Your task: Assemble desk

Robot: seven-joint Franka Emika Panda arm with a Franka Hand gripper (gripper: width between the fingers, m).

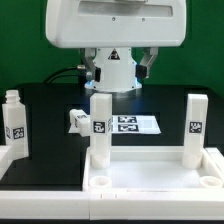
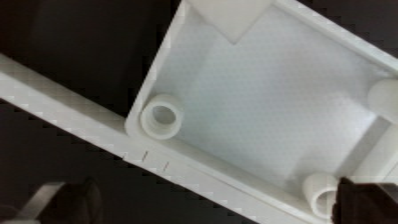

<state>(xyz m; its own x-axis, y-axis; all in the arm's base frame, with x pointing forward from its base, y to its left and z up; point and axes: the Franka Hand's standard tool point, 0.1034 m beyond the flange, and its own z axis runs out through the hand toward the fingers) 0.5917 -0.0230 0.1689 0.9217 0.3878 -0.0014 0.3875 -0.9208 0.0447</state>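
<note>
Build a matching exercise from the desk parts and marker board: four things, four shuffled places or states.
1 desk top
2 marker board
3 leg beside the board
4 leg at the exterior view's right

A lying on its side
B upright on the desk top
C thin sheet before the robot base
D nearest the camera

Pairs: 1-D, 2-C, 3-A, 4-B

The white rimmed rectangular plastic desk top (image 1: 150, 178) appeared smooth with a faint sheen. The white plastic peg legs (image 1: 100, 146) looked likewise smooth. The black table (image 1: 45, 105) appeared matt and unreflective.
</note>
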